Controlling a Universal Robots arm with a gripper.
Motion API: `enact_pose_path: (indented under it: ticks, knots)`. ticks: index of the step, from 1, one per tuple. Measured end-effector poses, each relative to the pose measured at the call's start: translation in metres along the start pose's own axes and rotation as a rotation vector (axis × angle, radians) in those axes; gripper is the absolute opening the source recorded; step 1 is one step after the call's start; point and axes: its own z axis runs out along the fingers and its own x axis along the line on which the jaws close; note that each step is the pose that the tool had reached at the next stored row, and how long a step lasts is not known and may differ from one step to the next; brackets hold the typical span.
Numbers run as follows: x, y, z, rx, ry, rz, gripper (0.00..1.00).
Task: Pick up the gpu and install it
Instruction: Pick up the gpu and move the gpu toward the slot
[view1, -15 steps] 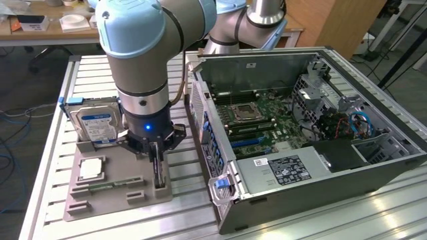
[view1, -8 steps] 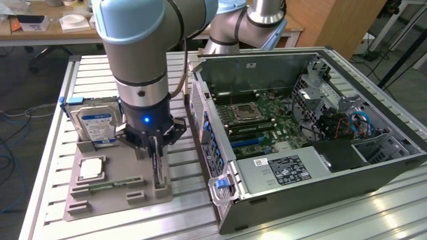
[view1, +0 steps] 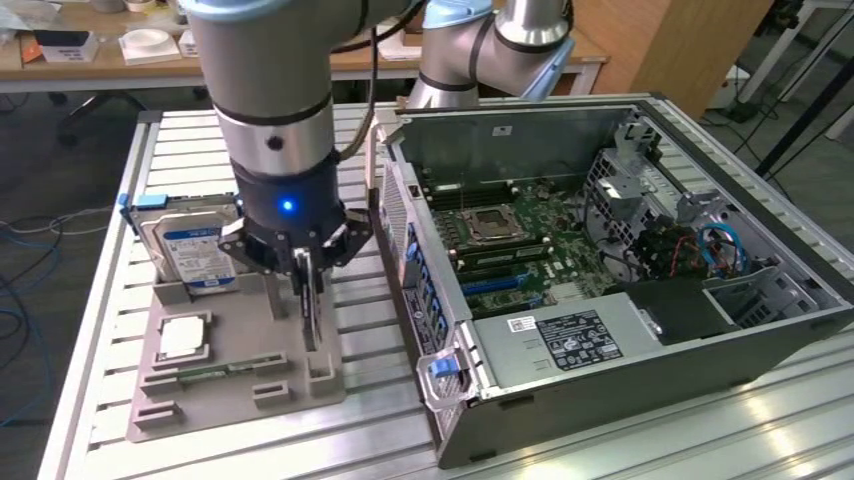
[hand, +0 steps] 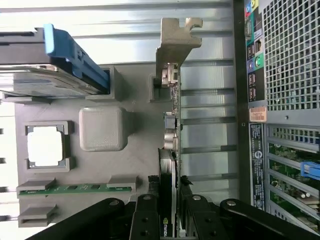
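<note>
The gpu (view1: 311, 312) hangs on edge above the grey holder tray (view1: 227, 385), thin and dark in the exterior view. In the wrist view the gpu (hand: 170, 125) runs away from the camera, and its silver end bracket (hand: 177, 40) is at the far end by the holder's notch. My gripper (view1: 306, 268) has come straight down over the card. Its black fingers (hand: 146, 216) press against both faces of the card, so my gripper (hand: 169, 202) is shut on it. The card has been lifted out of the holder.
On the same tray (hand: 125, 165) stand a hard drive with a blue label (view1: 194, 250), a processor chip (view1: 183, 337) and a slim memory stick (hand: 75, 188). The open computer case (view1: 601, 280) lies close at the exterior view's right, motherboard (view1: 527, 240) facing up.
</note>
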Motion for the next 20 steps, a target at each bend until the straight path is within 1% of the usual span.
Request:
enact_pose_path:
  ticks: [12,20]
  knots:
    - [-0.001,0.0026,-0.0545,-0.0022,0.0000,0.000,0.26]
    - [-0.001,0.0043,-0.0907,-0.0023,0.0001,0.000,0.26]
